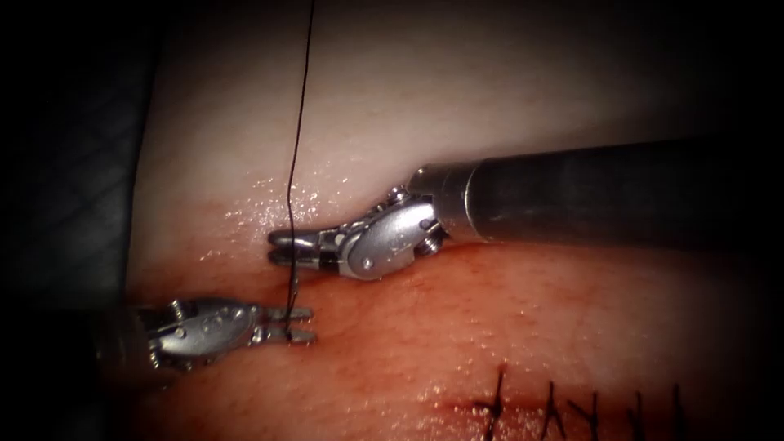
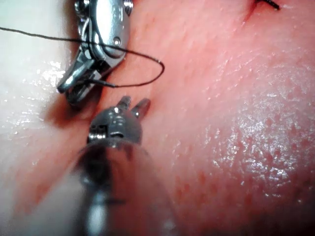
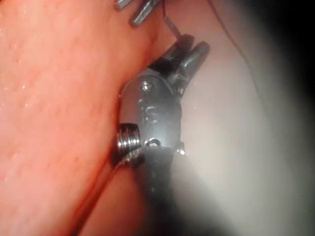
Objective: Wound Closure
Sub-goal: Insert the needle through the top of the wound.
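My right tool (image 1: 282, 247) lies across the pale upper tissue (image 1: 490, 122), jaws slightly parted. The black thread (image 1: 298, 122) drops from above, crosses these jaws and bends into a small loop just below them. In the left wrist view the thread (image 2: 147, 56) curls round and its end runs in between the right tool's (image 2: 74, 89) jaws. My left tool (image 1: 300, 324) sits just below, jaws open, holding nothing, its tips right beside the loop. The left tool (image 2: 133, 103) points at the loop without touching it. Both the right tool (image 3: 193, 45) and the left tool's tips (image 3: 140, 10) are close together.
A row of dark stitches (image 1: 572, 404) closes the cut at the lower right, well away from both tools. Red fluid stains the tissue around them (image 1: 457, 327). A dark mat (image 1: 73, 163) borders the tissue on the left.
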Available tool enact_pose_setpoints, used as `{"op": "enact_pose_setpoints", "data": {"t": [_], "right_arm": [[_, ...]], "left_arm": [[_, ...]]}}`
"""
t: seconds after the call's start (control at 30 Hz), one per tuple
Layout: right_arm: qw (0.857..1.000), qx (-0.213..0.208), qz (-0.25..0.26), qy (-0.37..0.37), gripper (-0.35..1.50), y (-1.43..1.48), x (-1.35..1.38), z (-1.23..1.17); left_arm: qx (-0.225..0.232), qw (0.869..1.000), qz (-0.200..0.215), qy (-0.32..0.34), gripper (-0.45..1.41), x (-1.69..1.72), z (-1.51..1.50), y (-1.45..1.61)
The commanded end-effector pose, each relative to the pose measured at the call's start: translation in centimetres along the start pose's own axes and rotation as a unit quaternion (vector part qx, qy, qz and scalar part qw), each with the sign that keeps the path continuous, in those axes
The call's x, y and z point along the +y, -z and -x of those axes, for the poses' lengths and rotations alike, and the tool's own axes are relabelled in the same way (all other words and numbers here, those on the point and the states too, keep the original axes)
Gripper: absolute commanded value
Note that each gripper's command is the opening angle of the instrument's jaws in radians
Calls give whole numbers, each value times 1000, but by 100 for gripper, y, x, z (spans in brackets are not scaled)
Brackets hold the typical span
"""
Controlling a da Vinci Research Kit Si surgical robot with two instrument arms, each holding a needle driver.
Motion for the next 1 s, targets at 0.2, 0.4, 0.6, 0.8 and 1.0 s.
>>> {"op": "enact_pose_setpoints", "data": {"t": [0.2, 0.4, 0.6, 0.8, 1.0], "right_arm": [[1000, -7, -3, 0, -35, 0, -1, 3], [1000, -16, -24, 2, -35, -1, -8, 7], [999, -27, -27, -3, -35, 3, -12, 17], [999, -31, -26, -7, -35, 3, -14, 20], [998, -43, -45, -16, -35, 0, -30, 24]], "left_arm": [[0, 1000, -1, 0, -8, -1, 1, -7], [0, 1000, -1, 0, -8, -1, 2, -7], [-1, 1000, -1, -1, -10, -1, 2, -6], [-1, 1000, -2, -1, -10, -2, 2, -6], [-1, 1000, -1, -1, -11, -2, 2, -6]]}}
